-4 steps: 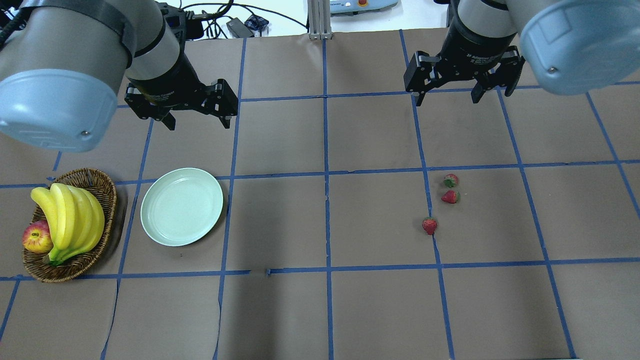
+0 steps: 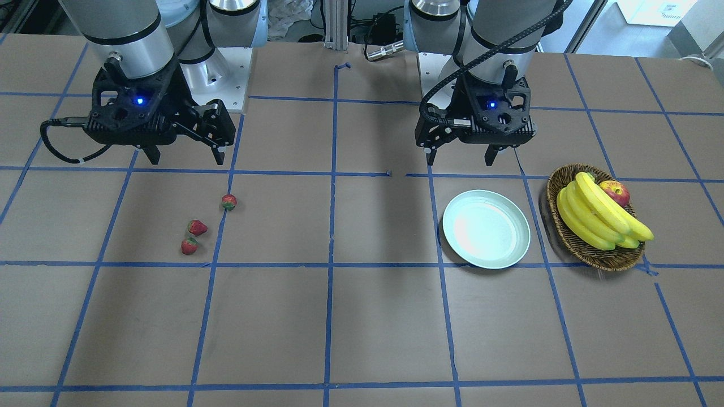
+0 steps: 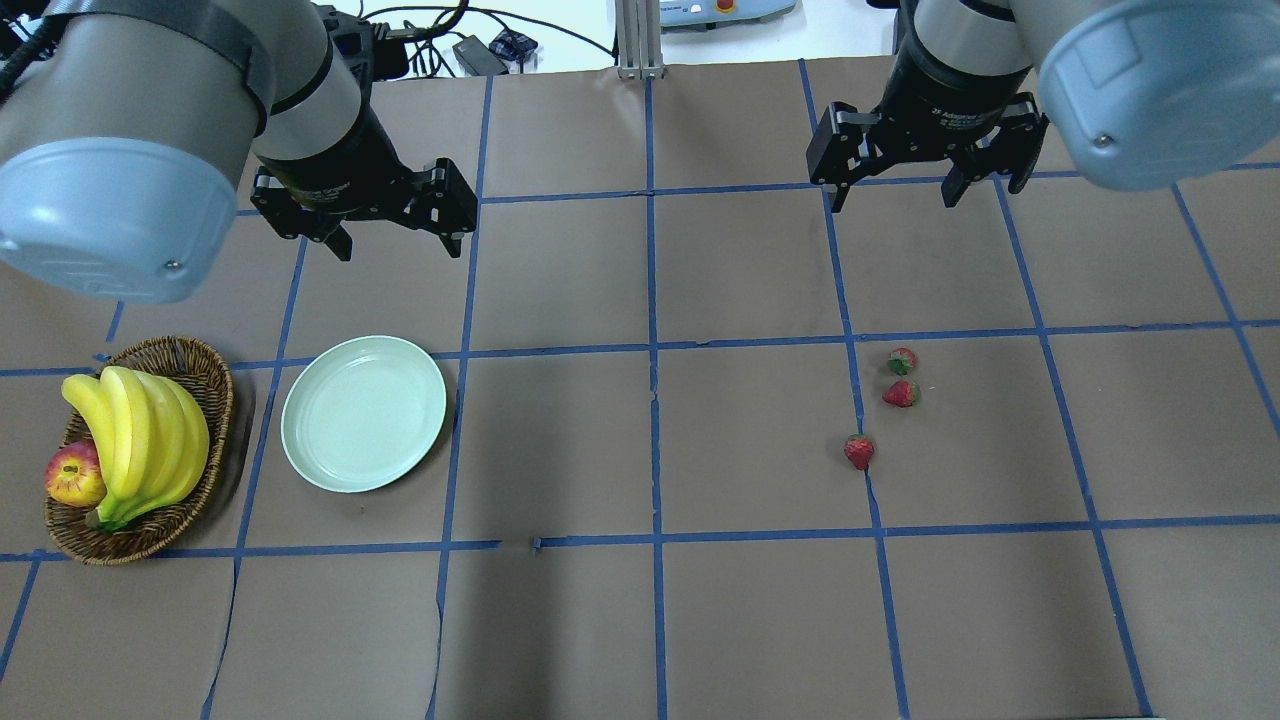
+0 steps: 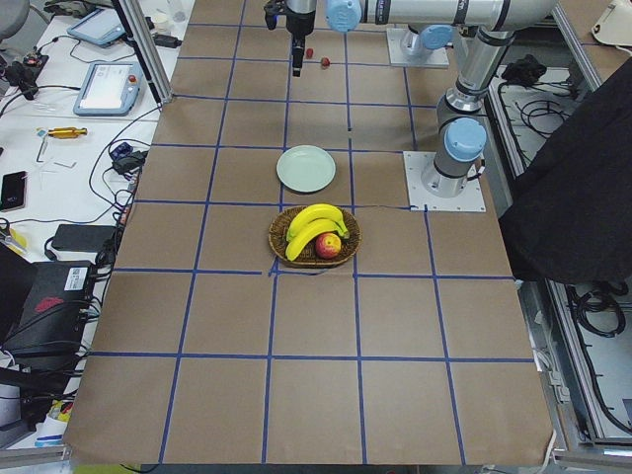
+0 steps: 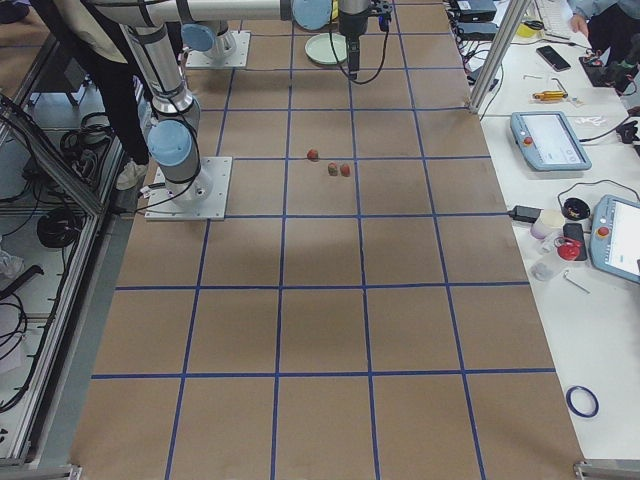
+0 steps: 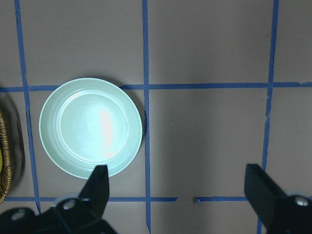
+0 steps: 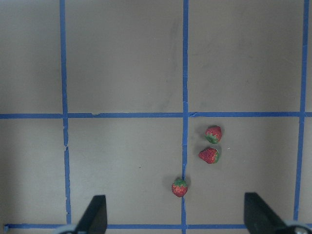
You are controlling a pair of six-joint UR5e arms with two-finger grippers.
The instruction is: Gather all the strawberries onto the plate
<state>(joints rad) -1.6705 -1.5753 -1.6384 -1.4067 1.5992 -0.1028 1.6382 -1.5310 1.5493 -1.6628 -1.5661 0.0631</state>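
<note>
Strawberries point(image 3: 900, 393) lie at right, well apart from the plate point(image 3: 363, 413) at left.
Left gripper point(image 3: 397, 245) and right gripper point(image 3: 892, 198) hang above the table point(image 3: 740, 620), jaws wide.

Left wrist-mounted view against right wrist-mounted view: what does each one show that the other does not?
Only the left wrist view: the empty plate and the wicker basket, its edge alone. Only the right wrist view: three strawberries on the table. Both: brown table with blue tape, and an open gripper at the bottom, left gripper and right gripper.
</note>
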